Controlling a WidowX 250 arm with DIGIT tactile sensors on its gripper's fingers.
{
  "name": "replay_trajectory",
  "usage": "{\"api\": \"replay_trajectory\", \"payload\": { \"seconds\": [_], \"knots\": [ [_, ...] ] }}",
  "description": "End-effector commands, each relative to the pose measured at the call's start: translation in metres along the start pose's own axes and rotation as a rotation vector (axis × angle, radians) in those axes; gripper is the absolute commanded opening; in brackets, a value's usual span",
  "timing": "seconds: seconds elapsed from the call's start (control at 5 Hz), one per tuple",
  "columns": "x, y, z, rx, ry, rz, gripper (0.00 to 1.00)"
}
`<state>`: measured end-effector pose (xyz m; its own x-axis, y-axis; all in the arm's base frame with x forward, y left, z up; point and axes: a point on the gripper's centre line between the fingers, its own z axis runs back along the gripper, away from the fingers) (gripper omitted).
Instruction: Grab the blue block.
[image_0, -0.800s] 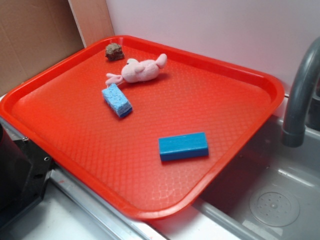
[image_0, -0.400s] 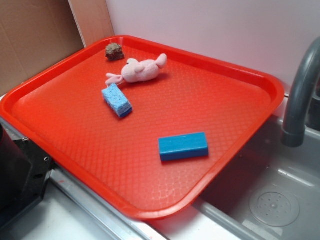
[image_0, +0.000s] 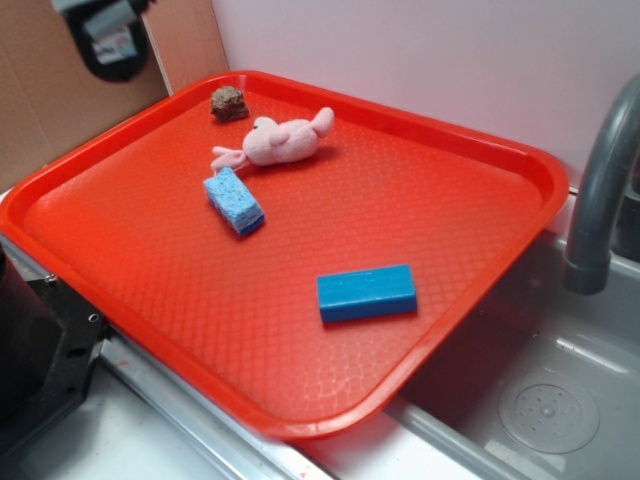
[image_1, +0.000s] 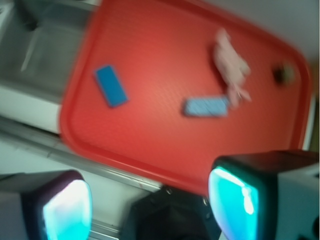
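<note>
The blue block (image_0: 367, 292) lies flat on the red tray (image_0: 300, 425), towards the near right edge; in the wrist view the blue block (image_1: 111, 85) is at the upper left. My gripper (image_0: 108, 40) shows only in part at the top left corner of the exterior view, high above and beyond the tray's left side, far from the block. In the wrist view my gripper (image_1: 150, 205) is open, its teal pads (image_1: 67, 210) wide apart with nothing between them. The wrist view is blurred.
A light blue speckled sponge (image_0: 234, 200), a pink plush toy (image_0: 283, 140) and a small brown lump (image_0: 229, 103) lie on the tray's far left. A grey faucet (image_0: 600, 190) and sink (image_0: 540, 400) are at the right. A black robot base (image_0: 35, 340) sits at the near left.
My gripper has come into the exterior view at the top left, where it did not show before. The objects on the tray have not moved.
</note>
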<state>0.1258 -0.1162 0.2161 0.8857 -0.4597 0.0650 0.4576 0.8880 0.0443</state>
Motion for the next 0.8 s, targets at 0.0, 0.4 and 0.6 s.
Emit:
{"api": "replay_trajectory", "payload": {
  "seconds": [0.0,0.4,0.6],
  "knots": [
    [0.000,-0.003,0.010,-0.005,-0.042,0.004,1.00],
    [0.029,0.011,-0.043,-0.108,-0.153,-0.124,1.00],
    [0.052,0.009,-0.093,-0.058,-0.145,-0.135,1.00]
  ]
}}
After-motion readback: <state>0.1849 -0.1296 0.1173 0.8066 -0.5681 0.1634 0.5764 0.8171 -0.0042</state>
